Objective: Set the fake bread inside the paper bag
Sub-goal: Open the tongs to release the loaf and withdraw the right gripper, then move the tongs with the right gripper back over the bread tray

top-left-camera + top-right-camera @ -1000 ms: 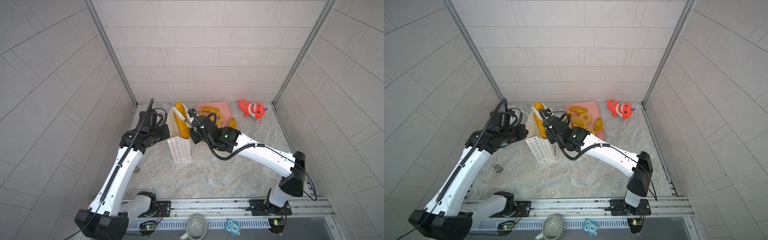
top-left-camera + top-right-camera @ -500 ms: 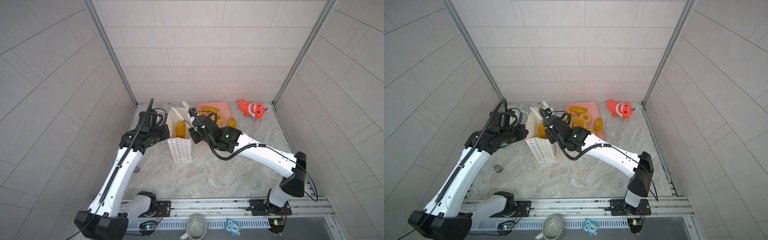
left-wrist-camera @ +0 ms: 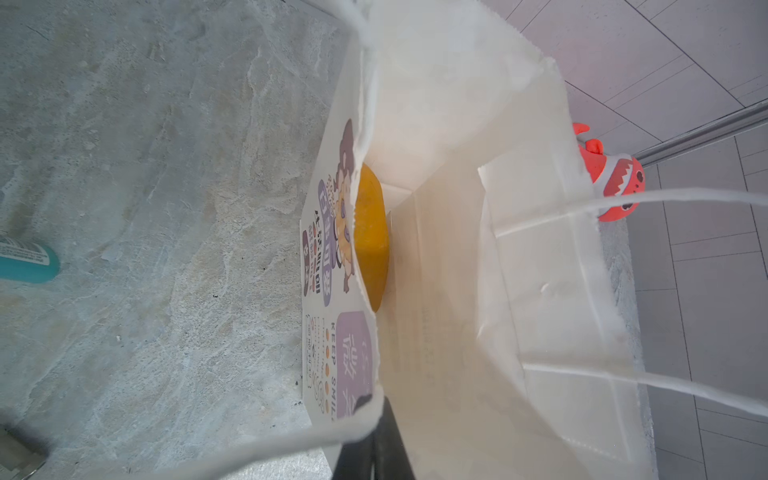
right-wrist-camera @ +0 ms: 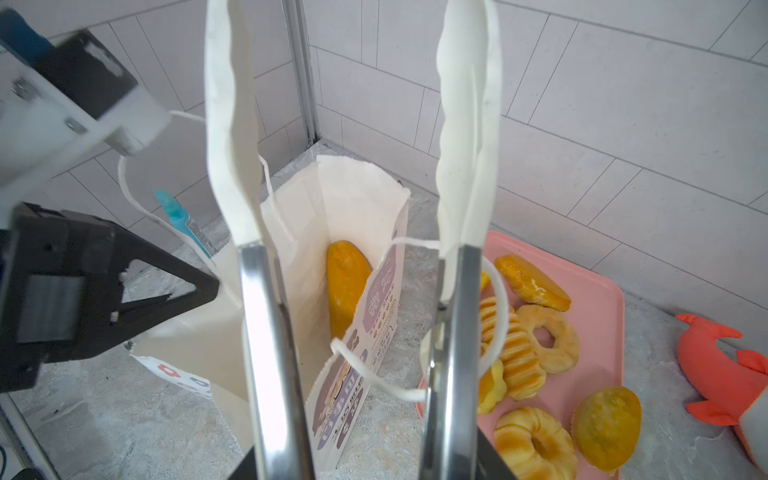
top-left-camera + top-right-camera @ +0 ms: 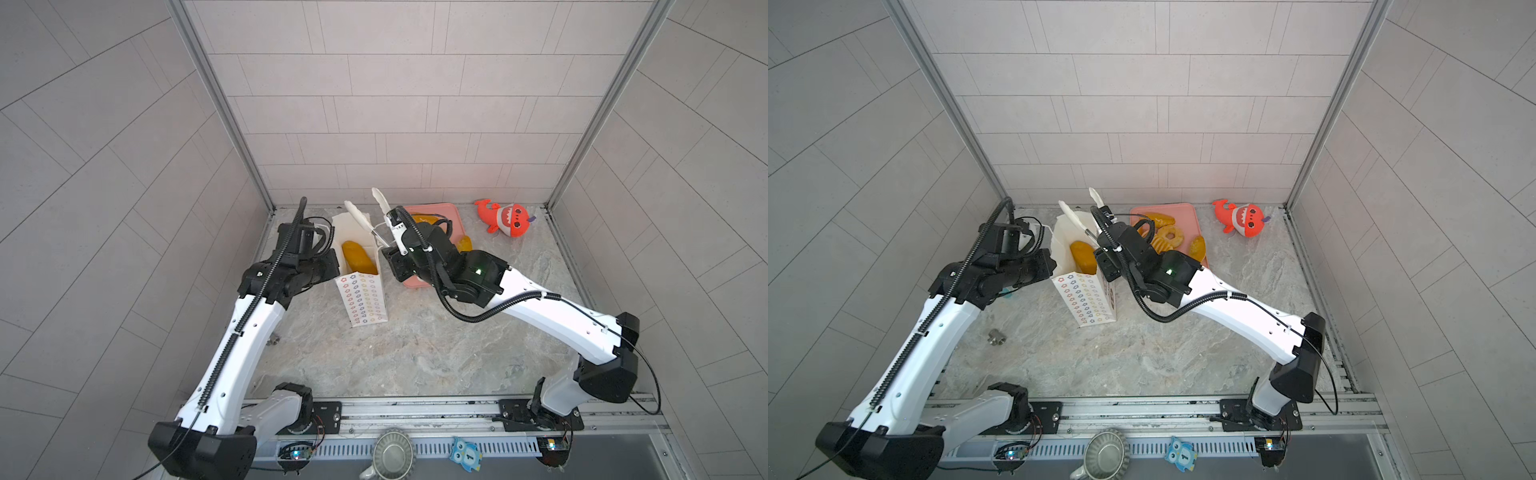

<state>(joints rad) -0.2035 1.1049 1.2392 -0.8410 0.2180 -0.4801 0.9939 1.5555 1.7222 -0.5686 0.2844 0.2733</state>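
Note:
The white paper bag (image 5: 362, 293) (image 5: 1086, 297) stands upright at the back of the table. My left gripper (image 5: 332, 262) (image 3: 376, 419) is shut on its rim and holds the mouth open. One long golden loaf of fake bread (image 5: 358, 257) (image 3: 371, 237) (image 4: 344, 282) lies inside the bag. My right gripper (image 5: 394, 254) (image 4: 365, 465) is shut on a pair of metal tongs (image 4: 266, 332) with white tips. The tongs are spread with nothing between them, tips above the bag. A cord handle (image 4: 496, 299) loops round one tong arm. More fake bread (image 5: 1170, 237) (image 4: 548, 340) lies on the pink tray (image 5: 1187, 212).
A red plush shark (image 5: 507, 218) lies at the back right corner. A teal bottle (image 3: 25, 262) (image 4: 183, 220) lies to the left of the bag, under my left arm. A small metal fitting (image 5: 995, 336) sits on the floor at left. Tiled walls close three sides.
The loaf stood above the bag's mouth in the tongs a second ago. It has dropped inside, the tongs have spread open, and their tips now point up above the bag.

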